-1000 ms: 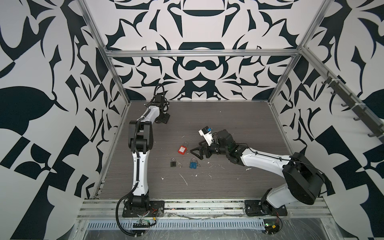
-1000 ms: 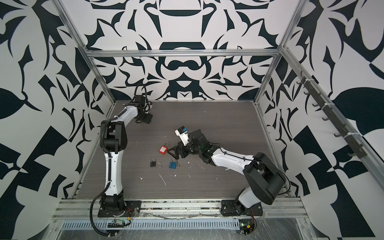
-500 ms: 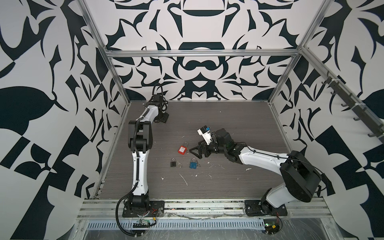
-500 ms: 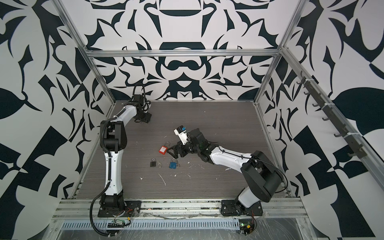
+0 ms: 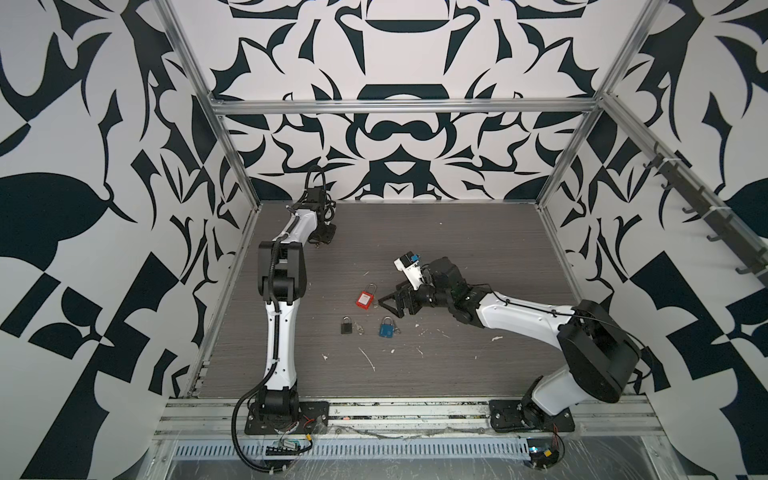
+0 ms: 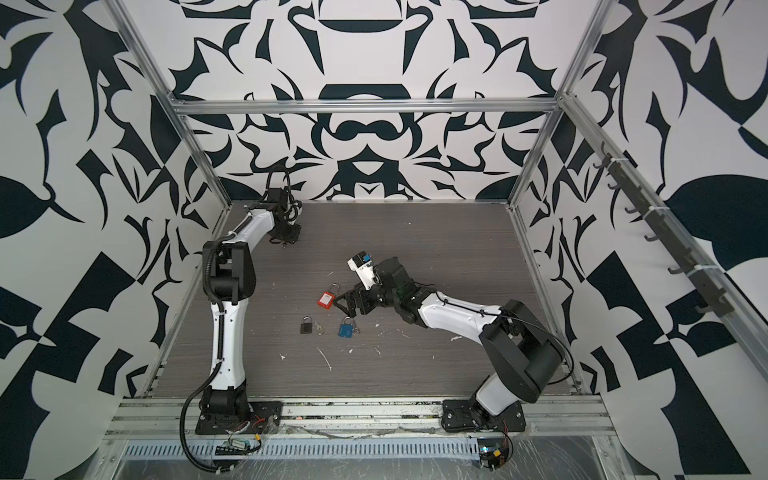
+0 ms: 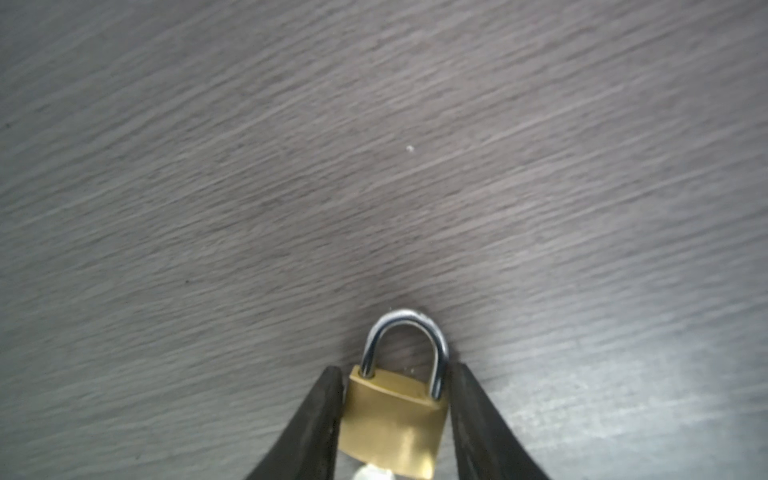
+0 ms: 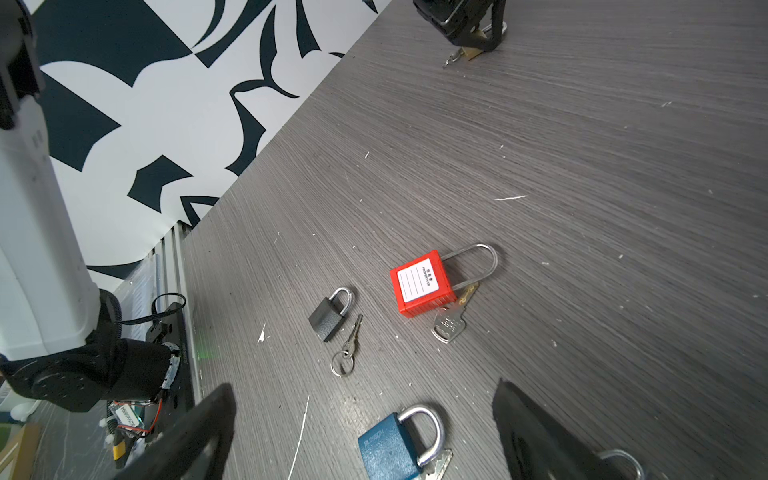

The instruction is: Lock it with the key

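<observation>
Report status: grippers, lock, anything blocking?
Left gripper shut on brass padlock, key at its base. Right gripper open, above blue padlock. Red padlock, black padlock nearby, not blocking.

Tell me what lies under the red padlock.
A silver key pokes out from under the red padlock, and a brass-coloured piece shows beside its shackle. How far they run beneath the body, and whether they are joined, is covered.

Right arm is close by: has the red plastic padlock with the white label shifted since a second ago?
No. The red plastic padlock keeps the same spot, up and right of the small black metal padlock.
</observation>
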`<act>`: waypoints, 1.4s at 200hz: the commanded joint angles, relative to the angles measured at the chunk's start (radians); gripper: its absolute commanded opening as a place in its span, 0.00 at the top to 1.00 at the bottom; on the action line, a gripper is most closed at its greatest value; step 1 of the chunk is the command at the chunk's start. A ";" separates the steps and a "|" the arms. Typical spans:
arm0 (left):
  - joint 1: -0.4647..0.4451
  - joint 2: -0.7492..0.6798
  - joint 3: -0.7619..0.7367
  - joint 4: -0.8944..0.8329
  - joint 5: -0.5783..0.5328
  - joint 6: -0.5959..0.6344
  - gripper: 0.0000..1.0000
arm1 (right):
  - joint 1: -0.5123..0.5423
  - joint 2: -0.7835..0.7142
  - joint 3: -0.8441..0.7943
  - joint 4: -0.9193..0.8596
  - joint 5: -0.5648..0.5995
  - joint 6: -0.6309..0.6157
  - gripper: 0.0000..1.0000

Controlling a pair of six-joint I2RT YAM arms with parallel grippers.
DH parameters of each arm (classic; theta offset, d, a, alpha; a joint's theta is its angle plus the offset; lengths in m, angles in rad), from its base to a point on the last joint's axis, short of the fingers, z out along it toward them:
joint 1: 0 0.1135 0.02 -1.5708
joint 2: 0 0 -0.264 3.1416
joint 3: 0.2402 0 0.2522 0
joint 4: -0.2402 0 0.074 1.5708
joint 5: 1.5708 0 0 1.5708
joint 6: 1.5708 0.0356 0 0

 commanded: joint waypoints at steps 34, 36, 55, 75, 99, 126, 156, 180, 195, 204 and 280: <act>0.005 -0.010 -0.058 -0.094 0.042 -0.062 0.59 | 0.001 -0.011 0.038 0.011 0.001 -0.013 0.02; 0.004 -0.012 -0.060 -0.094 0.042 -0.065 0.59 | 0.001 -0.012 0.037 0.011 0.000 -0.012 0.02; 0.002 -0.032 -0.090 -0.084 0.042 -0.090 0.58 | 0.001 -0.017 0.030 0.017 0.001 -0.010 0.02; 0.002 -0.040 -0.106 -0.075 0.032 -0.108 0.55 | 0.001 -0.024 0.023 0.022 0.004 -0.007 0.02; 0.003 -0.035 -0.106 -0.075 0.026 -0.123 0.54 | 0.001 -0.031 0.017 0.022 0.006 -0.006 0.02; 0.002 -0.038 -0.111 -0.075 0.028 -0.135 0.52 | 0.001 -0.033 0.017 0.022 0.009 -0.001 0.02; 0.002 -0.044 -0.122 -0.076 0.028 -0.142 0.55 | 0.001 -0.033 0.018 0.023 0.010 0.000 0.02; 0.002 -0.052 -0.136 -0.076 0.020 -0.148 0.55 | 0.001 -0.034 0.017 0.024 0.011 0.000 0.02; 0.001 -0.055 -0.144 -0.076 0.017 -0.147 0.55 | 0.001 -0.034 0.017 0.024 0.012 0.001 0.02; 0.001 -0.055 -0.146 -0.077 0.015 -0.146 0.55 | 0.001 -0.034 0.018 0.024 0.012 0.003 0.02; 0.002 -0.038 -0.134 -0.084 0.009 -0.169 0.63 | 0.001 -0.049 0.005 0.028 0.023 0.009 0.02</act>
